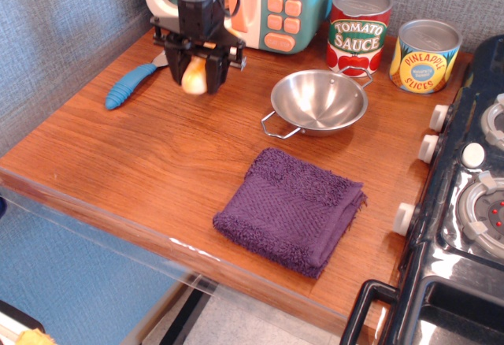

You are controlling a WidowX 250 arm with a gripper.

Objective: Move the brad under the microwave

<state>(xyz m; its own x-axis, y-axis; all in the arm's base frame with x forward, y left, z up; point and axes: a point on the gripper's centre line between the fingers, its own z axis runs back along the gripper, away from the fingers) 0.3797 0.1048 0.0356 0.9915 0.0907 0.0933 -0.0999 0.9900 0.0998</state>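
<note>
The brad (194, 76) is a small glossy yellow-tan loaf, held between my fingers. My gripper (195, 75) is shut on it, low over the wooden table just in front of the microwave (277, 2). The microwave has a teal and cream body with salmon-orange buttons and stands at the back left; my arm hides part of its door. Whether the brad touches the table cannot be told.
A blue-handled fork (132, 83) lies left of the gripper. A steel bowl (318, 102) sits to the right, with a tomato sauce can (358, 31) and pineapple can (424, 55) behind it. A purple cloth (291, 209) lies in front. A black stove (465, 203) fills the right edge.
</note>
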